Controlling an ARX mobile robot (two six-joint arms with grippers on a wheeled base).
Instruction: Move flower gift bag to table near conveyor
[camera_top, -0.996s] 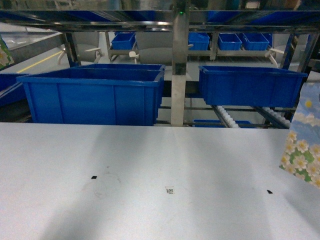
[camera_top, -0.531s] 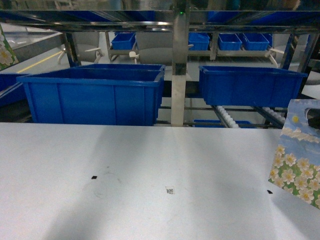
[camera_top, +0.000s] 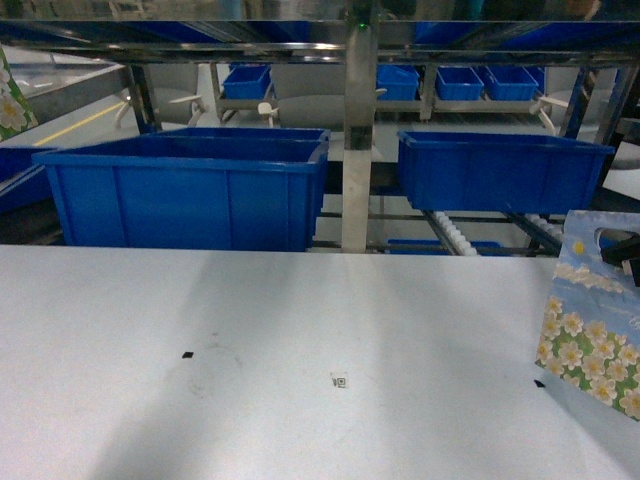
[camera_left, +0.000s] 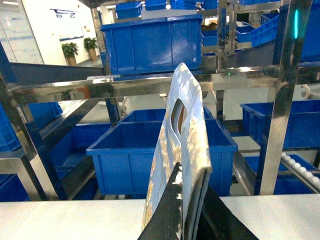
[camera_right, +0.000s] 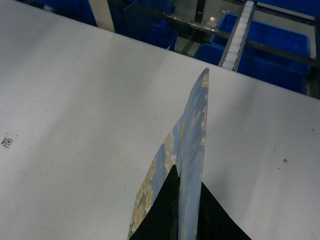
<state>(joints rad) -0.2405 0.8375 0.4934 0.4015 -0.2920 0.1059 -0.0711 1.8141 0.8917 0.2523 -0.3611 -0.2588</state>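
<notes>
My right tool (camera_right: 186, 212) is clamped on the flower gift bag (camera_top: 592, 312), held upright over the worktop's (camera_top: 300, 360) right edge. My left tool (camera_left: 190, 215) grips a second flower bag (camera_left: 182, 150). Beyond the far edge stands the conveyor (camera_top: 360, 130) with blue bins (camera_top: 185, 190).

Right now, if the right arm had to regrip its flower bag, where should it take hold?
Probably the top edge beside the handle cutout, coming from above. The flower bag hangs flat and thin at the right of the table; the right wrist view shows it edge-on, so the jaws can close across its two faces, as the right gripper does now.
</notes>
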